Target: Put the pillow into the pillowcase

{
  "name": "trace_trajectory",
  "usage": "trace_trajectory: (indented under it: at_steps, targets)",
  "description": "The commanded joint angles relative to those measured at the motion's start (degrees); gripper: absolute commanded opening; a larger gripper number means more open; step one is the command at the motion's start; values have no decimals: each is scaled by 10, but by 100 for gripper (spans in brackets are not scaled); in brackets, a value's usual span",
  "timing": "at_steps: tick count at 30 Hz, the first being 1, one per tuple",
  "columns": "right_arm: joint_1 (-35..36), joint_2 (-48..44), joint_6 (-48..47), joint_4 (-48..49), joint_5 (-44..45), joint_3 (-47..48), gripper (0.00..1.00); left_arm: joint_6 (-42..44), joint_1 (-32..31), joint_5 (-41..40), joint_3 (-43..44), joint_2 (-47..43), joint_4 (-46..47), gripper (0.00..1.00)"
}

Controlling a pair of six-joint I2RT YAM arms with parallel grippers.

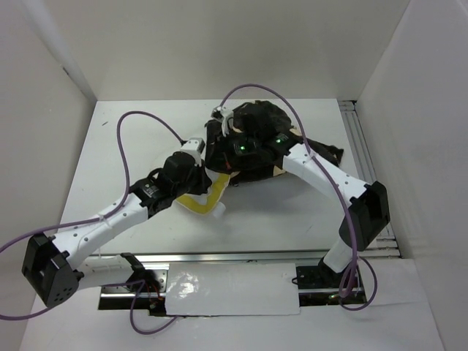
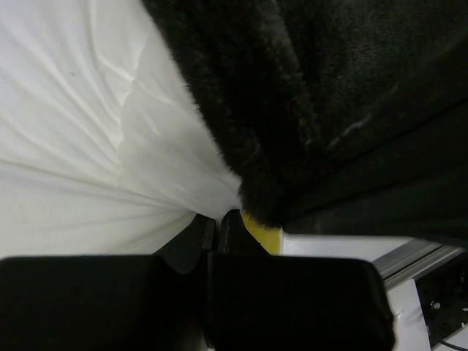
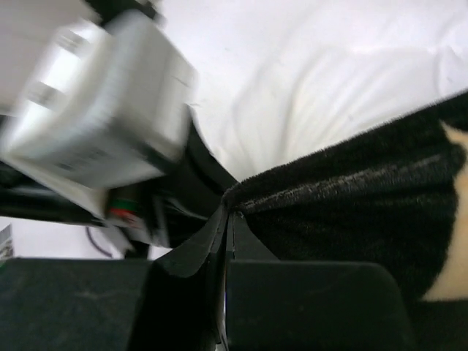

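Pillow, white puffy yellow-trimmed cushion: corner protruding lower left of dark plush flower-printed pillowcase, frame centre, on white desk | left gripper: clamped on pillow fabric | right gripper: clamped on pillowcase hem

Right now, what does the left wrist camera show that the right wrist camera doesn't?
Only the left wrist view: a yellow trim strip beside the left gripper, which is shut where white and dark fabric meet, and a metal rail. Only the right wrist view: the right gripper shut on the rim of the pillowcase, a tan motif, and a blurred white box. Both: the white pillow bordering the dark plush pillowcase.
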Motion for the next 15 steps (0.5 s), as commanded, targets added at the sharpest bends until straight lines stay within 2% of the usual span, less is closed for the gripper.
trace_trajectory:
  at_steps: [1, 4, 8, 10, 12, 14, 15]
  targets:
    - [39, -9, 19, 112, -251, 63, 0, -38, -34, 11, 49, 8, 177, 0]
    - [39, -9, 26, 125, -292, 63, 0, -54, -34, 3, 58, 24, 189, 0]
    - [26, -9, 101, 212, -352, 16, 0, -77, -39, -23, 82, 55, 189, 0]
    - [20, -15, 77, 184, -352, 11, 0, -77, -39, -29, 82, 61, 183, 0]
    - [15, -21, 29, 111, -306, 4, 0, -77, -39, -29, 75, 55, 168, 0]
    - [15, -33, 22, 82, -248, -14, 0, -72, -39, -22, 65, 45, 163, 0]
    - [10, -46, 16, 71, -175, -42, 0, -53, -39, -10, 49, 31, 156, 0]
